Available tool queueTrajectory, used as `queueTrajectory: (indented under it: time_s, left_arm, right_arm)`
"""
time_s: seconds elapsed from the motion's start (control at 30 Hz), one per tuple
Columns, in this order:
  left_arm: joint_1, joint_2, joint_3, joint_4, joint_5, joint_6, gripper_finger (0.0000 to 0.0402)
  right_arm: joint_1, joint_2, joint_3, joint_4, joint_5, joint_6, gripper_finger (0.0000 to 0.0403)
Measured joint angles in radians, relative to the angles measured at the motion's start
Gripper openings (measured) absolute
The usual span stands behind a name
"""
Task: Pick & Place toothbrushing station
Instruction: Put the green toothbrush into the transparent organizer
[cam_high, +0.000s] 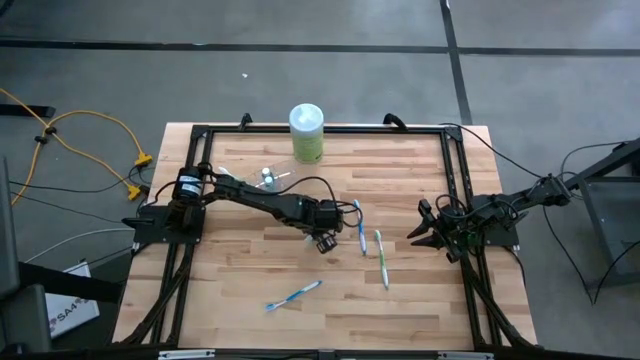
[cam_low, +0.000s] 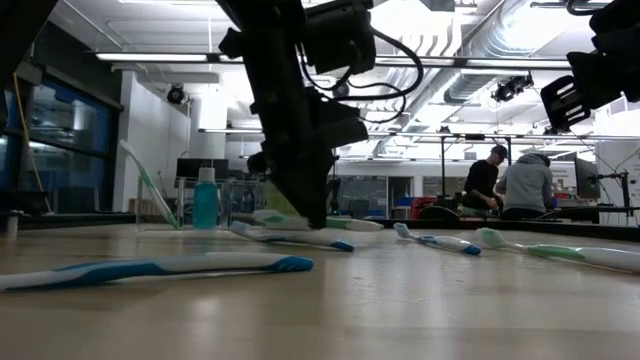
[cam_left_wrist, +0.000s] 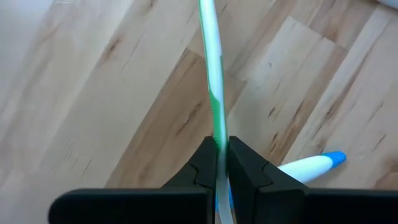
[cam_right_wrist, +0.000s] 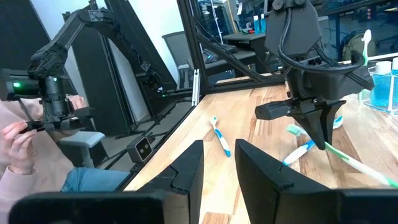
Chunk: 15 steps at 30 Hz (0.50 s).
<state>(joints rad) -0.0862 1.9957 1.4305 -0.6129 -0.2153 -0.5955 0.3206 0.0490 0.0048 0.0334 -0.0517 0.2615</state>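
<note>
My left gripper (cam_high: 322, 238) is at the table's middle, shut on a white toothbrush with green accents (cam_left_wrist: 212, 68). A blue-tipped toothbrush (cam_left_wrist: 311, 167) lies on the wood right beside it (cam_high: 358, 225). A green one (cam_high: 381, 258) lies farther right, and another blue one (cam_high: 293, 295) lies toward the near edge. The cup (cam_high: 307, 133) stands upright at the far edge. My right gripper (cam_right_wrist: 219, 168) waits open at the table's right side (cam_high: 425, 232), nothing between its fingers. My left gripper pinches the toothbrush's handle (cam_left_wrist: 219, 144) between its two fingers. They come from above, slanting down, and lie across the handle. The brush sticks out on both sides of the fingers (cam_right_wrist: 357, 163), near level and low over the table. Whether it hangs clear I cannot tell.
Small white items (cam_high: 268, 178) lie near the left arm, toward the far edge. A black frame (cam_high: 455, 180) borders the table. A person's hand (cam_right_wrist: 18, 137) shows beyond the table's near side, and two people (cam_low: 505, 185) stand far back in the room.
</note>
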Motion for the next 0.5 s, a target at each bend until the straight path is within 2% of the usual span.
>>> queueTrajectory:
  time_s: [0.2,0.5]
  left_arm:
    - [-0.003,0.0,0.081,-0.192,-0.018,0.0,0.0009]
    - [-0.05,-0.002,0.263,-0.612,-0.158,-0.001,0.0009]
  right_arm:
    - [0.0,0.0,0.0,0.0,0.0,0.0,0.0083]
    - [0.0,0.0,0.0,0.0,0.0,0.0,0.0083]
